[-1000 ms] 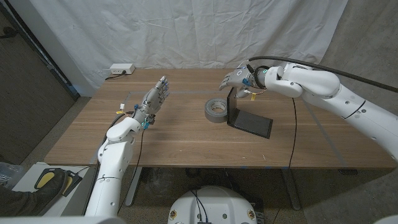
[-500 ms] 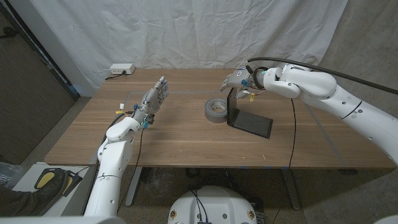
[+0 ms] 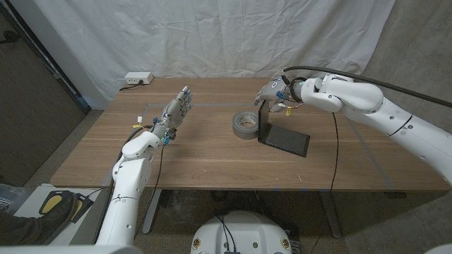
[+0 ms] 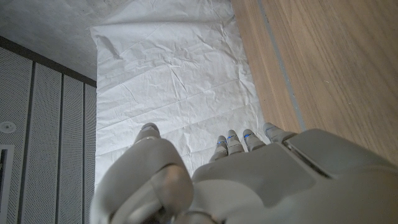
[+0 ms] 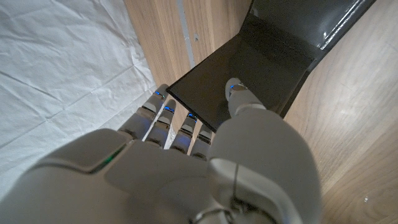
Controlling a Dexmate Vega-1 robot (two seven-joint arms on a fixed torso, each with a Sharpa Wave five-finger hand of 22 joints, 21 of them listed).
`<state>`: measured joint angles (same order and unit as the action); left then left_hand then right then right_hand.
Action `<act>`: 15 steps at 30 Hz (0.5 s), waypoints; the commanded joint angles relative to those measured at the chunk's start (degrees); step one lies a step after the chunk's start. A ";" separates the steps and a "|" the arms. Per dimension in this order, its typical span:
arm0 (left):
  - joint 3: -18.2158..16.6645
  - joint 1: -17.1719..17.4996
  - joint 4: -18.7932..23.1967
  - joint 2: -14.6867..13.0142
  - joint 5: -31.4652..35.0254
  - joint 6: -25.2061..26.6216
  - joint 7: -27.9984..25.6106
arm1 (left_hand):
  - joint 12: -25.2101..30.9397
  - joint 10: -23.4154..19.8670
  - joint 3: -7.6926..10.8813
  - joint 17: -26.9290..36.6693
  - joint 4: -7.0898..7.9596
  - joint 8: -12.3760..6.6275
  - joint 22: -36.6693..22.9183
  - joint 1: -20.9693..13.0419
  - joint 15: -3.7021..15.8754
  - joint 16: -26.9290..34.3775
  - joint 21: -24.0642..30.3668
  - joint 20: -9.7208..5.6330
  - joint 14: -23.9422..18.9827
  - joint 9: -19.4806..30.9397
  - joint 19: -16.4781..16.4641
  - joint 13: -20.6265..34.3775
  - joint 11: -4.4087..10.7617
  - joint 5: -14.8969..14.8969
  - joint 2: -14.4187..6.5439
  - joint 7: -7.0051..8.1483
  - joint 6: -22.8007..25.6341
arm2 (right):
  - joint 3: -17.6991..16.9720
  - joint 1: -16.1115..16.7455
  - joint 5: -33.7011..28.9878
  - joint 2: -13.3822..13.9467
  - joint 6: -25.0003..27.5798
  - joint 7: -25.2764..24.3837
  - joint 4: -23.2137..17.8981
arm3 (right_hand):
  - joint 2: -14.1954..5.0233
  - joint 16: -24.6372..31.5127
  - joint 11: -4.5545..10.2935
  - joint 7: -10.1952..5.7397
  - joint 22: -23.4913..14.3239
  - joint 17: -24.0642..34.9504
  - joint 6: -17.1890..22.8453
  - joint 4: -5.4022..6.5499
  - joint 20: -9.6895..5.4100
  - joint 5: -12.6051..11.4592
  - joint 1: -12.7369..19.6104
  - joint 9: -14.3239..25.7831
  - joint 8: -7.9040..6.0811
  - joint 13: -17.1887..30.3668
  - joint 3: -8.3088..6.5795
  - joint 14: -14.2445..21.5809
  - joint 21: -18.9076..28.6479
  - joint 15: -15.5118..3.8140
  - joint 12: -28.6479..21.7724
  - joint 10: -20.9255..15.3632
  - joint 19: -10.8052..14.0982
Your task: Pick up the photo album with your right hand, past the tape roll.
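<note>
The black photo album (image 3: 286, 139) stands open in an L: one cover flat on the table, the other upright. The grey tape roll (image 3: 245, 125) lies just left of it, touching or nearly so. My right hand (image 3: 272, 90) is at the top edge of the upright cover. In the right wrist view that hand (image 5: 186, 168) is still part open around the album cover (image 5: 249, 68), with the thumb on its inner face and the fingers behind it. My left hand (image 3: 176, 111) is held above the table's left part, fingers straight and apart, holding nothing; its back (image 4: 249, 180) shows in the left wrist view.
A white power strip (image 3: 138, 79) sits at the table's far left corner. A black cable (image 3: 335, 152) hangs from my right arm past the album's right side. A white sheet hangs behind the wooden table (image 3: 205, 159).
My right hand has shifted slightly right and settled onto the top of the album's upright cover. The left arm, tape roll and album have not moved.
</note>
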<state>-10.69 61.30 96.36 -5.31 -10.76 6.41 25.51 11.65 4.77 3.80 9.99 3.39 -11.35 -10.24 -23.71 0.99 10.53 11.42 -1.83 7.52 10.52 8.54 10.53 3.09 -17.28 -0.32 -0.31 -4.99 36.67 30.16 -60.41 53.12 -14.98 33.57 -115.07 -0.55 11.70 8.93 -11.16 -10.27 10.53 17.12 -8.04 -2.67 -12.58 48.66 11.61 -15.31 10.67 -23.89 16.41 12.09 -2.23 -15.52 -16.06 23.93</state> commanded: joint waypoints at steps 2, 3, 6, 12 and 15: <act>0.48 0.00 -0.28 0.32 0.02 -0.25 -0.29 | -0.11 -0.12 -0.40 0.33 0.08 0.02 -0.14 -0.30 -0.23 0.09 0.00 -4.09 -0.11 0.23 0.53 0.12 -0.08 0.16 -0.18 -0.07 0.22 | -0.30 0.82 0.48 1.20 -0.25 -0.23 0.21 | -0.19 0.54 -0.03 -0.29 -0.34 0.33 1.69 -0.08 -7.21 0.10 0.76 0.09 -0.72 0.09 -0.46 1.22 0.46 -7.23 -0.63 -1.16 0.96; 0.51 0.07 -0.25 0.34 0.02 -0.22 -0.33 | -0.11 -0.12 -0.40 0.33 0.08 0.00 -0.14 -0.31 -0.19 0.09 0.01 -4.10 -0.13 0.23 0.51 0.12 -0.08 0.17 -0.19 -0.08 0.27 | -0.33 0.86 0.55 1.26 -0.37 -0.37 0.23 | -0.36 0.63 0.11 -0.79 -0.36 0.38 2.43 -0.07 -7.23 0.16 0.89 0.09 -0.87 0.09 -0.52 1.82 0.48 -7.47 -0.68 -1.51 1.06; 0.63 0.31 -0.06 0.49 -0.03 -0.17 -0.43 | -0.10 -0.15 -0.43 0.33 0.09 0.00 -0.14 -0.32 -0.20 0.10 0.00 -4.06 -0.14 0.23 0.55 0.12 -0.17 0.18 -0.21 -0.08 0.29 | -0.41 1.01 0.72 1.44 -0.78 -0.94 0.30 | -0.54 0.77 0.63 -1.19 -0.41 0.46 3.81 0.00 -7.53 0.26 0.95 0.09 -1.15 0.09 -0.53 2.78 0.68 -7.70 -0.83 -2.25 1.70; 0.71 0.71 0.17 0.97 -0.31 -0.41 -0.65 | -0.09 -0.20 -0.49 0.33 0.10 -0.04 -0.14 -0.35 -0.15 0.11 0.00 -4.11 -0.18 0.23 0.57 0.12 -0.01 0.22 -0.24 -0.13 0.41 | -0.84 1.50 1.29 1.75 -1.30 -2.53 0.43 | -0.90 0.83 2.00 -1.32 -0.57 0.70 10.17 0.25 -7.87 0.67 0.95 0.02 -2.45 0.05 -0.28 5.72 1.05 -8.97 -2.05 -7.06 3.19; 0.78 0.85 0.38 1.11 -0.42 -0.47 -0.71 | -0.07 -0.23 -0.52 0.33 0.10 -0.03 -0.14 -0.36 -0.21 0.13 0.01 -4.08 -0.22 0.23 0.56 0.12 -0.07 0.25 -0.26 -0.06 0.40 | -1.09 1.74 1.42 1.99 -1.57 -3.36 0.37 | -1.09 1.08 2.09 -1.44 -0.67 0.76 14.26 0.21 -8.07 0.79 1.20 -0.19 -2.96 -0.03 -0.10 8.39 1.47 -9.75 -2.68 -10.20 4.69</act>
<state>-10.20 61.55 96.21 -4.75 -10.76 6.36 25.07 11.65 4.76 3.62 9.99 3.21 -11.35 -10.24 -23.71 0.99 10.53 11.42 -1.83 7.52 10.52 8.53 10.53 3.09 -17.28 -0.32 -0.27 -4.95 36.32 31.12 -59.68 54.39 -15.66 32.50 -114.80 -1.23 12.31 10.93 -12.47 -10.77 11.08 28.55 -8.04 -2.76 -11.89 49.34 11.45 -17.81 10.68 -23.89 22.78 12.89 -2.46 -17.52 -23.93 27.32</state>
